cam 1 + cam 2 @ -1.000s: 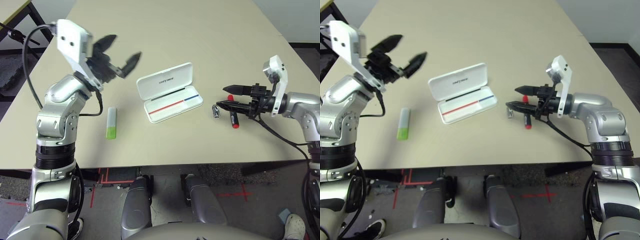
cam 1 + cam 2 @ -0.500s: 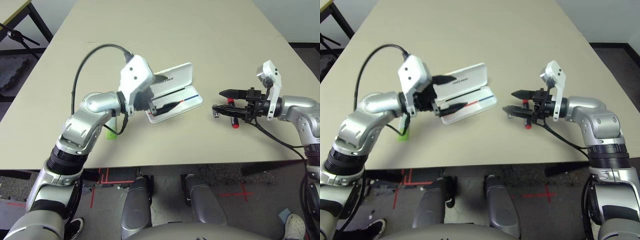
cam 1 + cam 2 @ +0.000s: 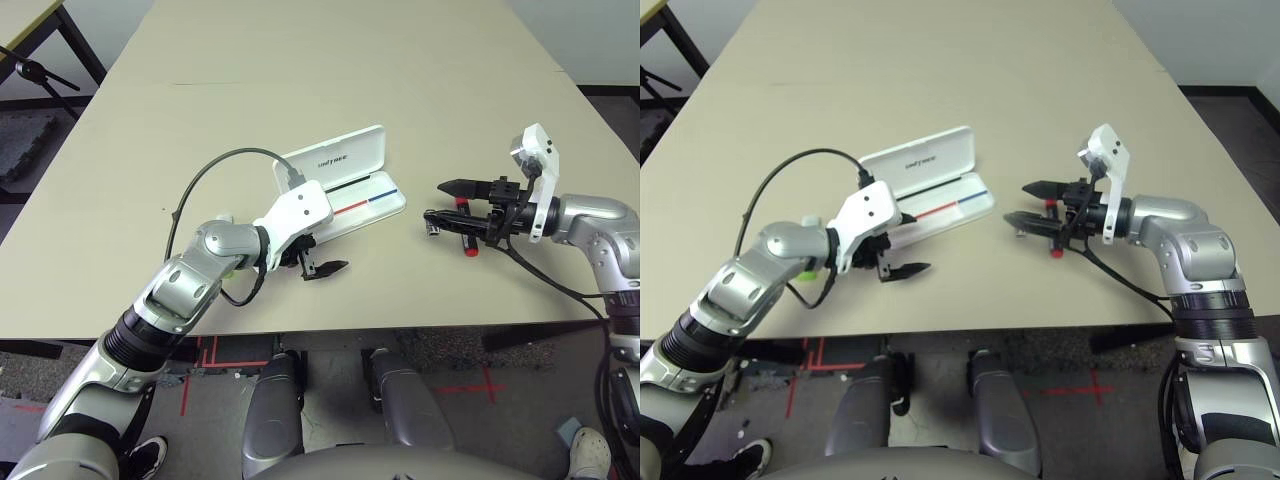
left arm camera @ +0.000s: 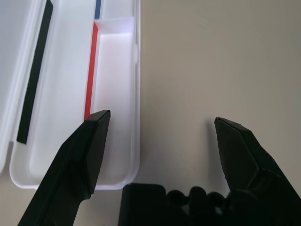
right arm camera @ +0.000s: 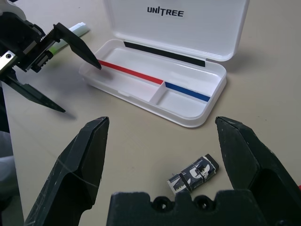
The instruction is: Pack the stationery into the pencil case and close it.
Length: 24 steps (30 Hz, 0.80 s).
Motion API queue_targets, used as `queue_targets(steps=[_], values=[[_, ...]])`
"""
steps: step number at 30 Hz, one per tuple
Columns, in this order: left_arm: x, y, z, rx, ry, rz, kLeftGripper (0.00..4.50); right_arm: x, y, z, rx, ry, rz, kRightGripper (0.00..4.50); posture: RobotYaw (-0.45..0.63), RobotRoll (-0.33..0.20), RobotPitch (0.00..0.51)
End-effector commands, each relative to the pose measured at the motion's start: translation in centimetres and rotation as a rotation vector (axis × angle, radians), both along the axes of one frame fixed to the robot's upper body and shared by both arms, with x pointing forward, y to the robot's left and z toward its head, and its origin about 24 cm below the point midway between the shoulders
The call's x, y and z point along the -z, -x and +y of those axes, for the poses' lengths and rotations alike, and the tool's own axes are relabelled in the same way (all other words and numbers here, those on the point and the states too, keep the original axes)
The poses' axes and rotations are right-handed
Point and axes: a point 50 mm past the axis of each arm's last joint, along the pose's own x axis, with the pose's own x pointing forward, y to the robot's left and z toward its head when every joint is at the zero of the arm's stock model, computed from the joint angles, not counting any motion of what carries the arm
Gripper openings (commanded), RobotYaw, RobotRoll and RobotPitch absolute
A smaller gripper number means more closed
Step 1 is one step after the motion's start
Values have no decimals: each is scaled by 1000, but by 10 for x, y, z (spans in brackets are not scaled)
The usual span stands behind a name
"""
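Swinging off the open case (image 5: 155, 84), my left gripper (image 4: 162, 115) is spreading wide, one finger still over its end. My right wrist camera is revealing the patterned clip piece (image 5: 194, 174) between my right gripper's (image 5: 162, 120) widely parted fingers, mostly covered in the head views.

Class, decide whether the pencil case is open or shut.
Open: the lid stands raised, and the pencil case shows its striped inside.

broad bare table (image 3: 350, 80) across the top of the frame, open strip between pencil case (image 3: 375, 205) at centre and right gripper (image 3: 450, 202), left gripper (image 3: 328, 258) blocking the case's lower left, raised lid (image 3: 332, 163) walling its far side
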Motion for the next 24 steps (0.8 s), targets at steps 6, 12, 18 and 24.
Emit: queue_targets(steps=[6,12,18,24], values=[[12,-3,3,-45,9,68,4479,5,0,4,-3,11,-3,4500,-85,0,194],[12,-4,3,-50,28,91,4479,5,2,3,-4,10,0,4500,-85,0,194],[5,-9,5,-65,65,105,3153,4,10,-3,-4,17,9,4500,-86,0,196],[7,-13,11,-76,50,121,823,-6,18,-19,18,61,3,4500,-100,0,187]])
